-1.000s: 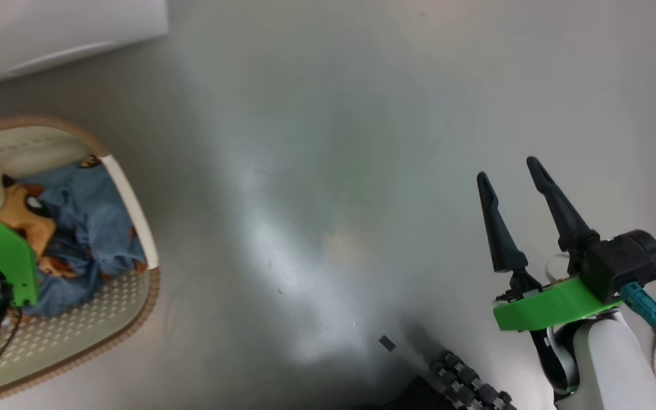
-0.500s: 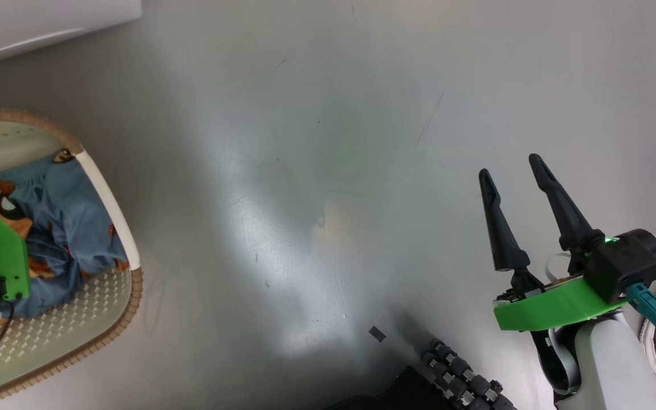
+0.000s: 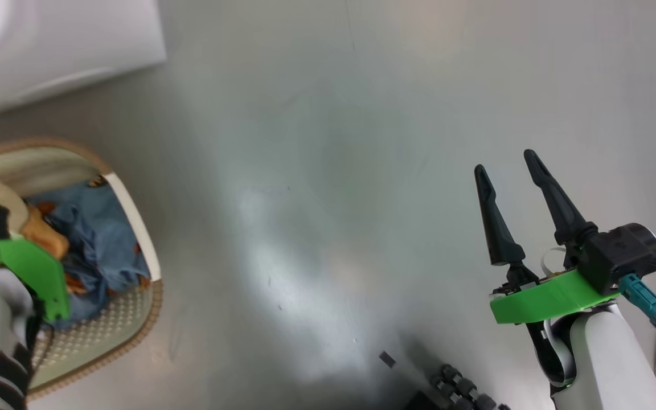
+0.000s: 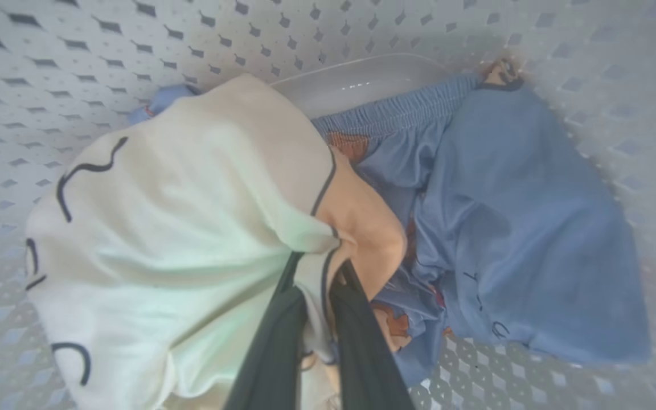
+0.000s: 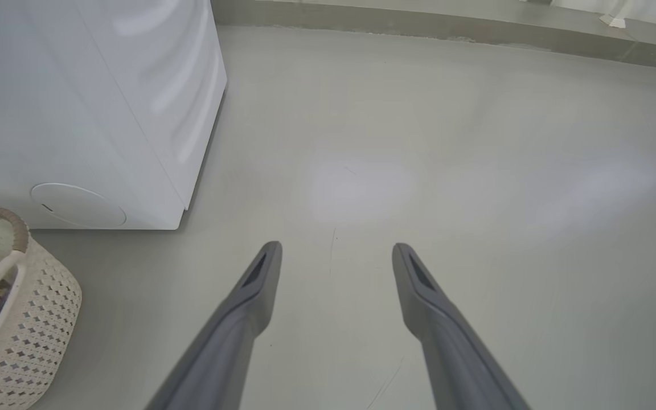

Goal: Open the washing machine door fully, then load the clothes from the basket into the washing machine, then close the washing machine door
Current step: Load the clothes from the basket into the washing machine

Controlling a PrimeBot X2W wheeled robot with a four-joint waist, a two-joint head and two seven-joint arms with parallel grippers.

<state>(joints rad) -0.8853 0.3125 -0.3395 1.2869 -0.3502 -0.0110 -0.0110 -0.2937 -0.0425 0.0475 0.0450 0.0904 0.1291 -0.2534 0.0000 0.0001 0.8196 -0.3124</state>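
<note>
The cream basket (image 3: 144, 319) stands on the floor at the left, and my left arm reaches down into it. In the left wrist view my left gripper (image 4: 321, 265) is shut on a fold of the cream garment (image 4: 180, 228), which has thin dark line markings. The light blue garment (image 4: 521, 228) lies beside it against the perforated basket wall (image 4: 134, 34). The white washing machine (image 3: 49, 51) stands behind the basket (image 5: 32, 319); its door is out of view. My right gripper (image 3: 504, 161) hangs open over bare floor at the right, nothing between its fingers (image 5: 336, 250).
Smooth grey floor stretches between the basket and my right arm. A small dark scrap (image 3: 386, 359) lies on it near the dark ribbed part of my base (image 3: 459, 387). The machine's lower corner (image 5: 177, 219) sits close to the basket. A low wall base (image 5: 419, 23) runs far behind.
My left gripper has gone from open to shut on the cream garment inside the basket. The head camera has shifted a little. The right gripper stays open in about the same place.
</note>
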